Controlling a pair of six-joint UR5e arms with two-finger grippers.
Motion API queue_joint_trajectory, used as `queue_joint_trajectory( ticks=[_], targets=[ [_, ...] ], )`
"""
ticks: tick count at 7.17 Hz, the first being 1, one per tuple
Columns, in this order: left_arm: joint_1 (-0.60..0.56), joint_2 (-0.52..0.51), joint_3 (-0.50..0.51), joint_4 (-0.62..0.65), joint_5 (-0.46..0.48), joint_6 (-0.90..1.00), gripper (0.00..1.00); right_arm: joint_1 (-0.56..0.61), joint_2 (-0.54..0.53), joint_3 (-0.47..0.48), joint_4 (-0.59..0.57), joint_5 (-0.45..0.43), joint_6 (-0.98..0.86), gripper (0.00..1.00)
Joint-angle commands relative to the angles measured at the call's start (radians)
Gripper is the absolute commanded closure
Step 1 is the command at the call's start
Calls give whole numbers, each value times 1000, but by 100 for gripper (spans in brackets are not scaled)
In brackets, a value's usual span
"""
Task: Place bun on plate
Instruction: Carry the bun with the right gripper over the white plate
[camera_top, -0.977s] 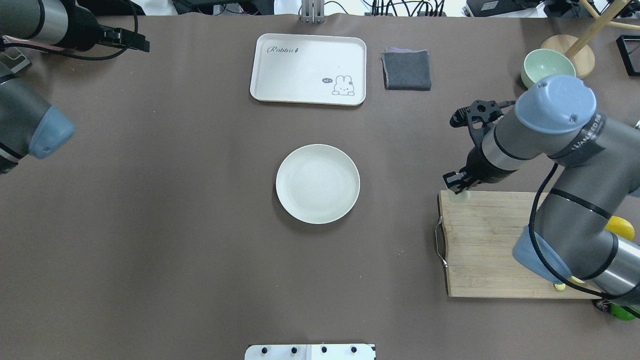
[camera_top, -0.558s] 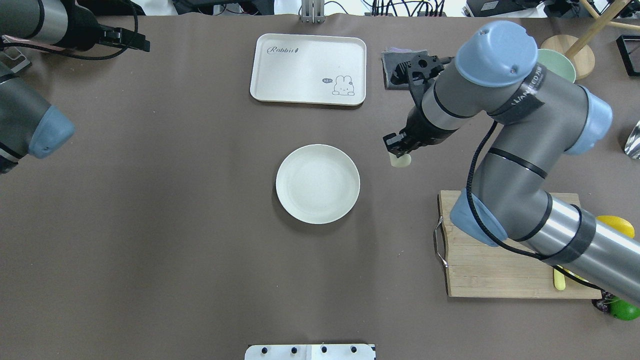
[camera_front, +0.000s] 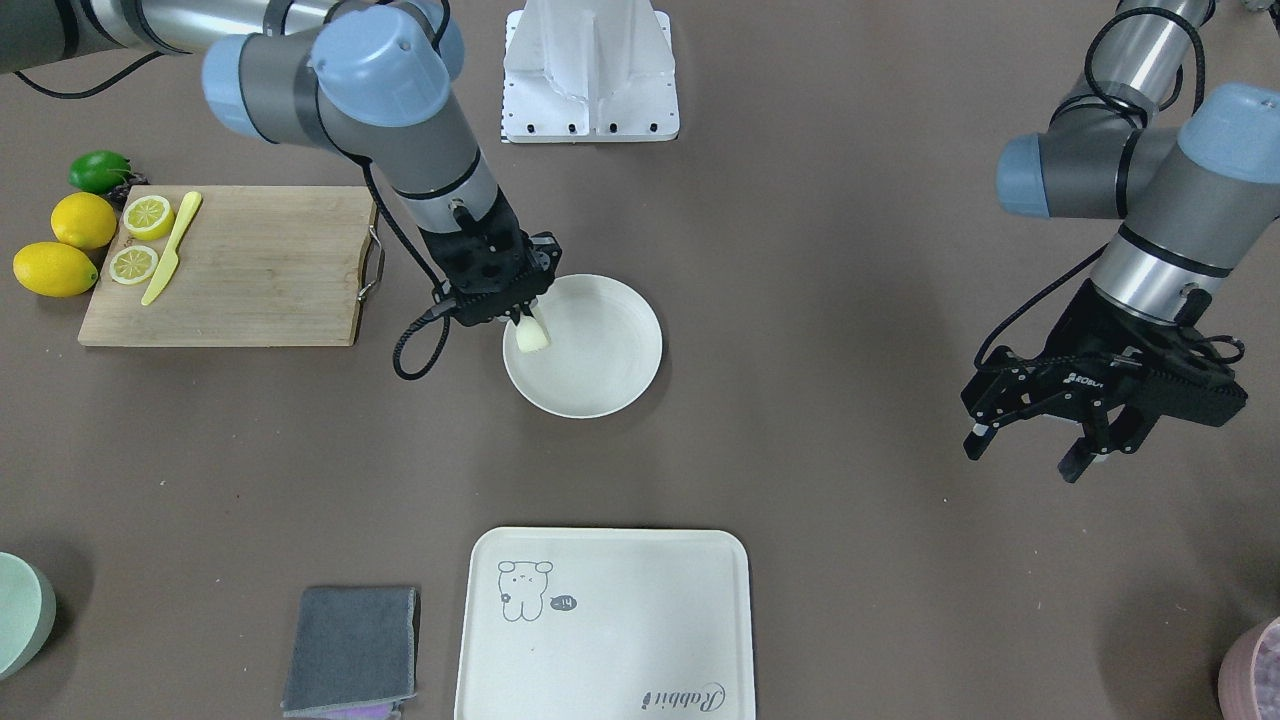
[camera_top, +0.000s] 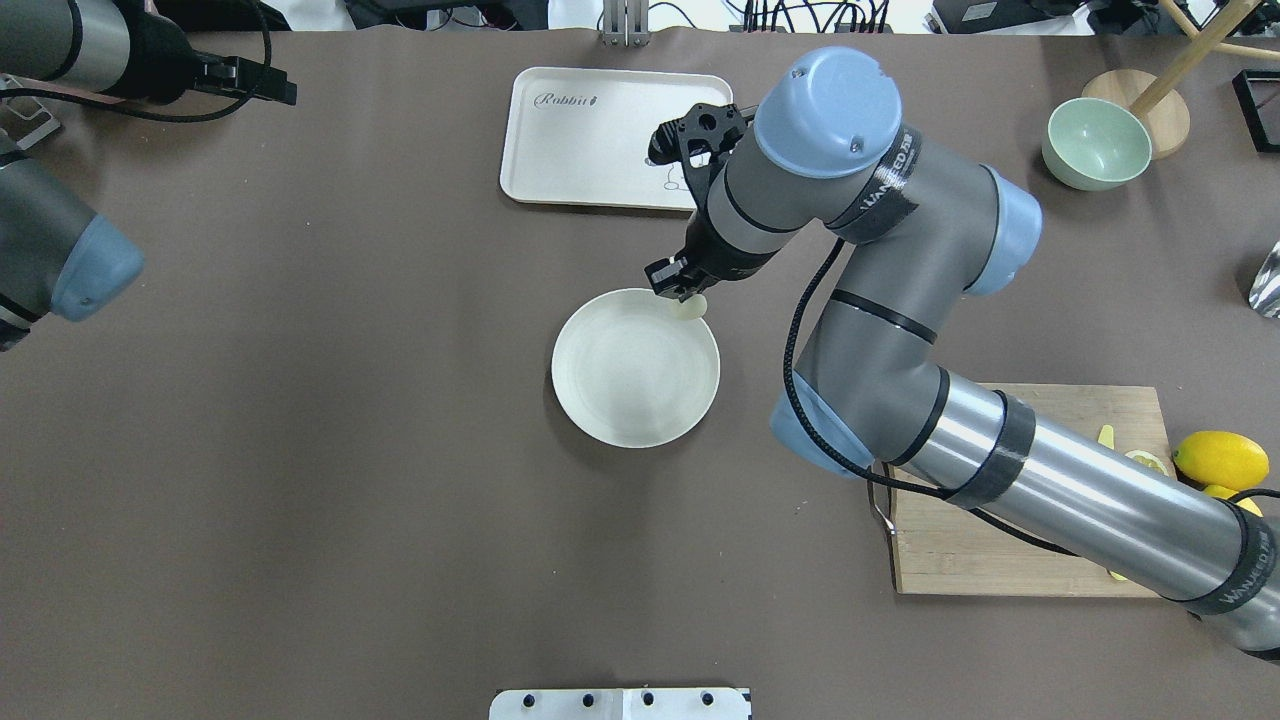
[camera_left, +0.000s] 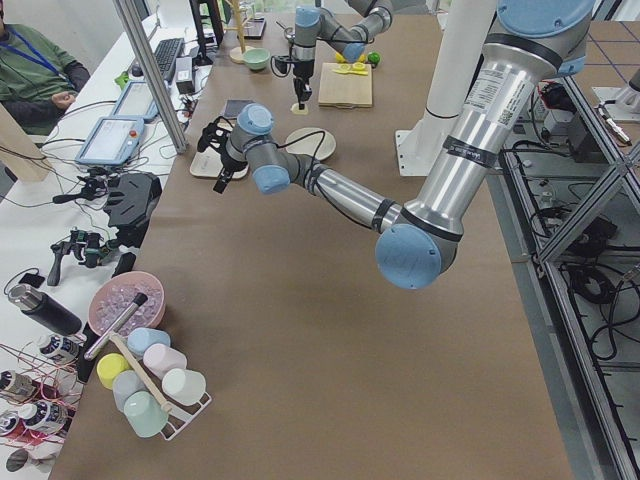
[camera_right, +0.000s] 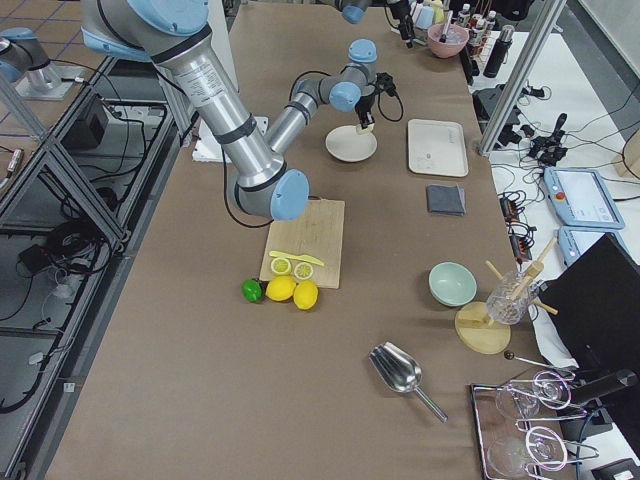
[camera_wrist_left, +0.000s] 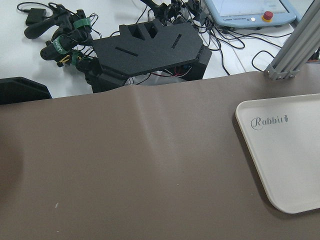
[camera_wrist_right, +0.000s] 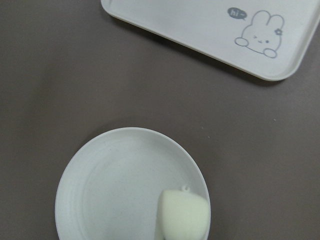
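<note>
The bun (camera_top: 691, 308), a small pale cream lump, is held in my right gripper (camera_top: 674, 292), which is shut on it. It hangs over the plate (camera_top: 620, 385) at its far right rim, seen from overhead. The front-facing view shows the bun (camera_front: 532, 336) below the right gripper (camera_front: 522, 314), just inside the plate's rim (camera_front: 600, 405). In the right wrist view the bun (camera_wrist_right: 183, 216) fills the lower edge over the plate (camera_wrist_right: 112, 192). My left gripper (camera_front: 1025, 452) stands open and holds nothing, far off to the side above bare table.
A rectangular cream tray (camera_top: 590, 140) with a drawing lies beyond the plate. A wooden cutting board (camera_front: 230, 265) holds lemon halves (camera_front: 147, 216) and a yellow knife (camera_front: 172, 248), with whole lemons (camera_front: 55, 268) beside it. A grey cloth (camera_front: 350, 648) and a green bowl (camera_top: 1095, 148) sit further off.
My right arm has swung left from the cutting board's corner, carrying the bun across the table to the plate's rim. The left arm has stayed put.
</note>
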Motion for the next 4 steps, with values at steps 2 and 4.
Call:
queue_joint_trajectory(
  ticks=[2,4],
  targets=[
    [-1,4,9,0,4,-2,3,-73,10,-76,98,-34,13,100],
    [-3,4,13,1,6,-2,3,-109,27,-77,95,-69,13,83]
  ],
)
